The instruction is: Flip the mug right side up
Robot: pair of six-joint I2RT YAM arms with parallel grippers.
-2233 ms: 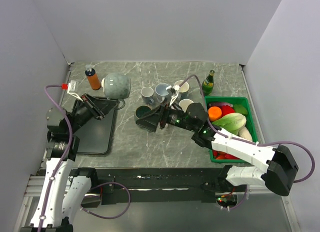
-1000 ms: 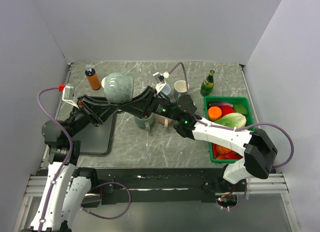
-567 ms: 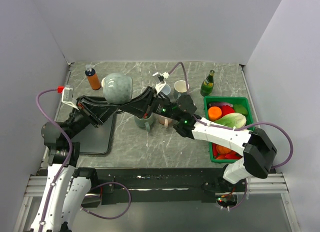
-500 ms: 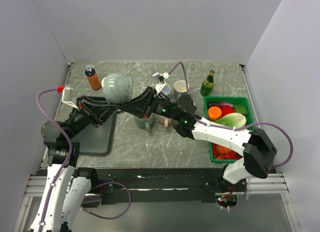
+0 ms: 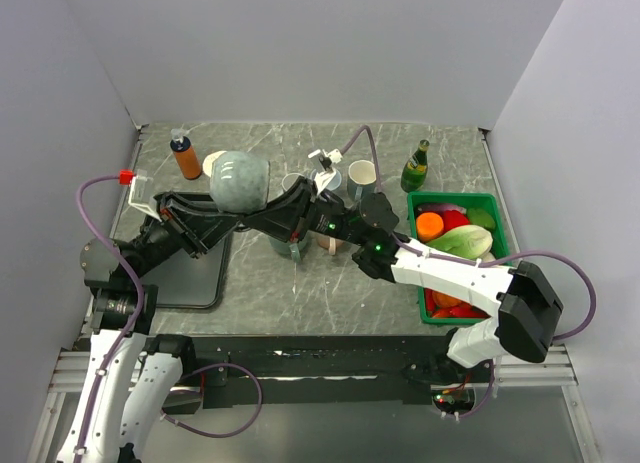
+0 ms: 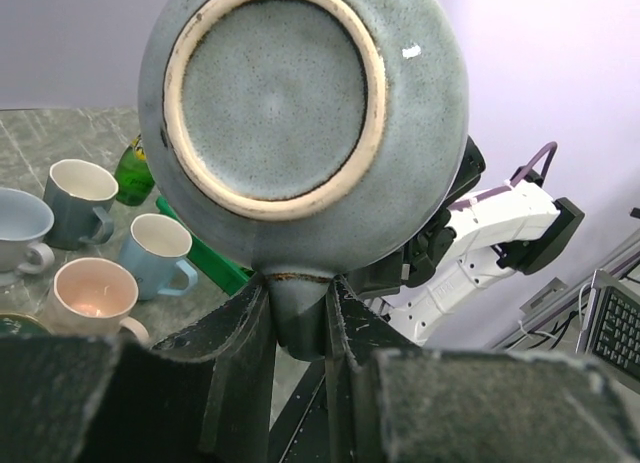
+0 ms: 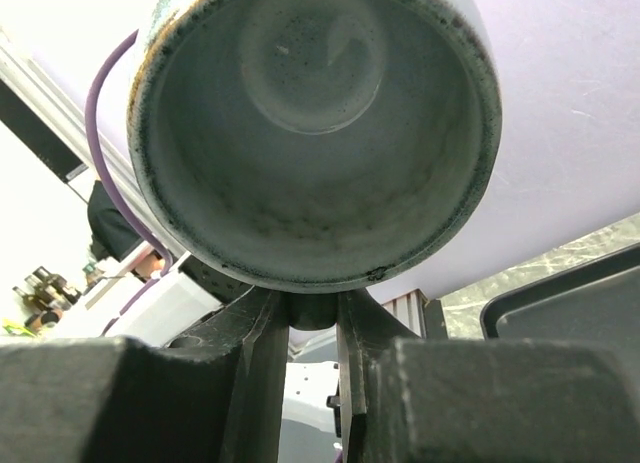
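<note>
Clamping mug [image 6: 275, 103] in both closed grippers: base toward left gripper [image 6: 300, 308], mouth toward right gripper [image 7: 313, 318] — likely a handover for reorienting

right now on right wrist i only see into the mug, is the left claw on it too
observer: yes, the left claw is shut on the handle of the mug, from the base side.
operator: which way is it lying
observer: on its side in the top view, base toward the orange bottle.
operator: whats on the table near it
observer: a blue mug and a grey mug, both upright on the table.
</note>
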